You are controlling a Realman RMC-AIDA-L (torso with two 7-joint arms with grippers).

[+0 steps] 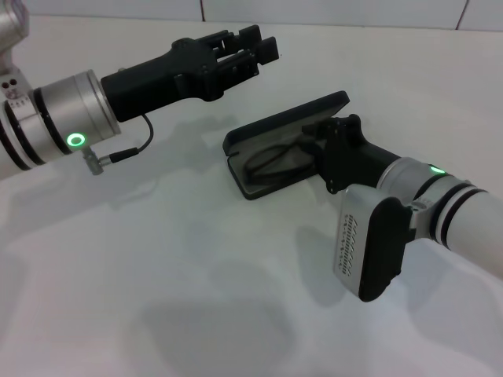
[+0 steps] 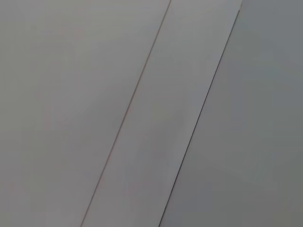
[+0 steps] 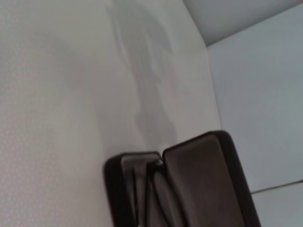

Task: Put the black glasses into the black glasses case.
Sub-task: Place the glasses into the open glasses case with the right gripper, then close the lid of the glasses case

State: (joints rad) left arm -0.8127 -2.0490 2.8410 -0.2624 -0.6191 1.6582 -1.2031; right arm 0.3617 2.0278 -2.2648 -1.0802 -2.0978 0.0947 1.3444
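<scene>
1. The black glasses case (image 1: 287, 145) lies open on the white bench (image 1: 157, 275), its lid standing up at the far side and its grey-lined tray facing the camera.
2. The black glasses (image 1: 271, 162) appear to lie inside that tray already: the head view shows thin dark loops against the lining, and the right wrist view shows dark curved shapes (image 3: 158, 198) in the same hollow beside the raised lid (image 3: 208, 179).
3. So the placing step looks done or nearly done. What seems left is for the right pincer (image 1: 318, 145) to let go and pull clear; closing the lid is not asked for.
4. The right pincer reaches into the open case from the near right side, its tip over the tray at the end of the glasses. Its fingers are hidden behind its own black body, so I cannot tell whether they are spread or pinching the frame.
5. The left pincer (image 1: 255, 49) hovers in the air, beyond the case and well apart from it, with its fingers half open and nothing between them.
6. Hard to make out: whether the temple arms sit fully within the tray or ride on its rim, since the right arm covers that end.
7. The left wrist view shows only pale flat panels with thin seams, none of the task's things.
</scene>
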